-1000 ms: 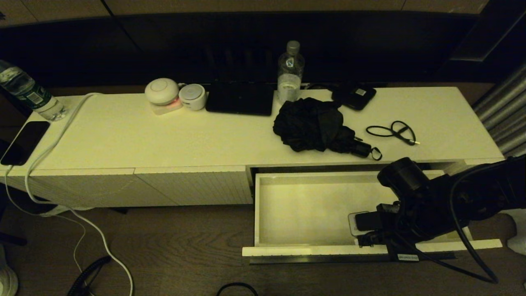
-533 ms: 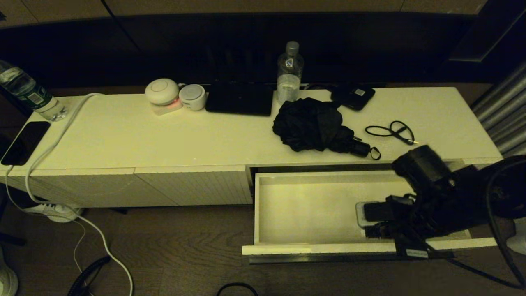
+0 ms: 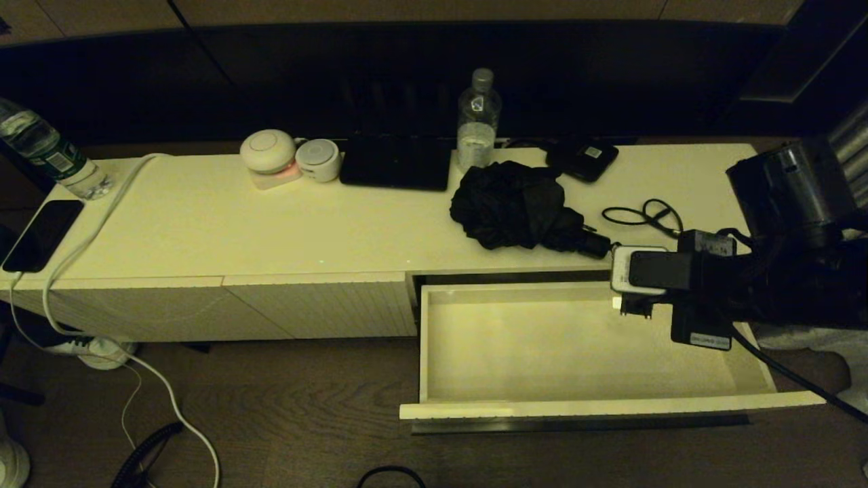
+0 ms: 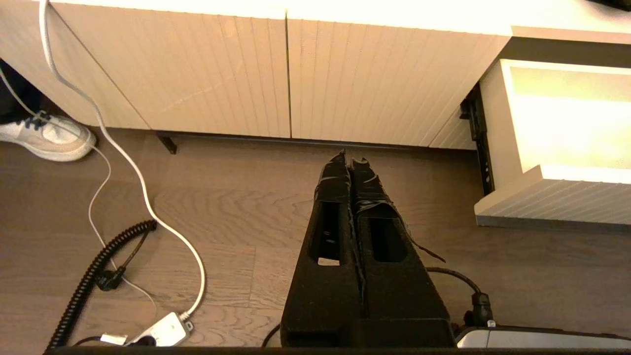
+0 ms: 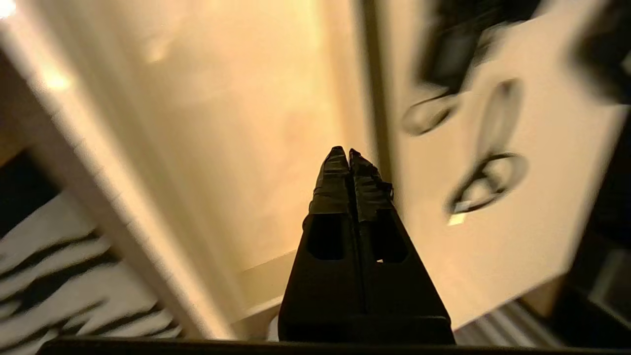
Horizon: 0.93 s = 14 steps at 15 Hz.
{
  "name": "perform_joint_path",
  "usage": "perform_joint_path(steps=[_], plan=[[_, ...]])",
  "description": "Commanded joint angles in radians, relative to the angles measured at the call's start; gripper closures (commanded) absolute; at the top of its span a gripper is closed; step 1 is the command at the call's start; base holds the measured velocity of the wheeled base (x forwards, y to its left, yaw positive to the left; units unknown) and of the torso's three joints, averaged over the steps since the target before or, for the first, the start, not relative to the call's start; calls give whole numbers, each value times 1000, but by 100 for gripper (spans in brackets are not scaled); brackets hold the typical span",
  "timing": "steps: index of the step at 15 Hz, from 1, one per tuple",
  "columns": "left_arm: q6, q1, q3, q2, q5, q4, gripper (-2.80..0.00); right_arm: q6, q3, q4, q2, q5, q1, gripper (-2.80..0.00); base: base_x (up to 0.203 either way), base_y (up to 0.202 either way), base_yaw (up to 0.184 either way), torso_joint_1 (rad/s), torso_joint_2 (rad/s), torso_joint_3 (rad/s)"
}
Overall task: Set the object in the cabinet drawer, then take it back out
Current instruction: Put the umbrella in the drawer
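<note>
The black folding umbrella [image 3: 515,207] lies bunched on the white cabinet top, with its short handle and wrist loop [image 3: 620,253] at the front edge. It is a dark blur [image 5: 446,42] in the right wrist view. Below it the white drawer [image 3: 576,409] stands pulled out, with nothing inside; its ribbed front [image 4: 557,199] also shows in the left wrist view. My right arm [image 3: 705,285] hovers over the drawer's back right corner, just right of the umbrella handle. The right gripper [image 5: 347,150] is shut and holds nothing. My left gripper [image 4: 351,155] hangs shut over the floor before the handle-less panels.
A thin black cable loop [image 3: 644,217], a flat black device [image 3: 584,159], a water bottle [image 3: 479,122] and a dark slab [image 3: 397,163] stand near the umbrella. Round white devices [image 3: 268,152], a phone [image 3: 41,234] and a white cord [image 3: 88,230] lie to the left.
My right arm has risen from low in the drawer's front right part to above its back edge, close to the umbrella handle. The umbrella and the drawer have not moved.
</note>
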Motion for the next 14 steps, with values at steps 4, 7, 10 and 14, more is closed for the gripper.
perform_joint_path(steps=[4,7,10,14], plan=[[-1,0,0,-2,1,0,0,-3,-146,-32,112,-43,36,0,0,0,0,0,0,0],[-1,1,0,-2,1,0,0,4,-273,21,202,-53,36,0,0,0,0,0,0,0],[-1,0,0,-2,1,0,0,65,-293,64,226,-77,36,0,0,0,0,0,0,0],[-1,0,0,-2,1,0,0,172,-404,134,280,-75,36,0,0,0,0,0,0,0]])
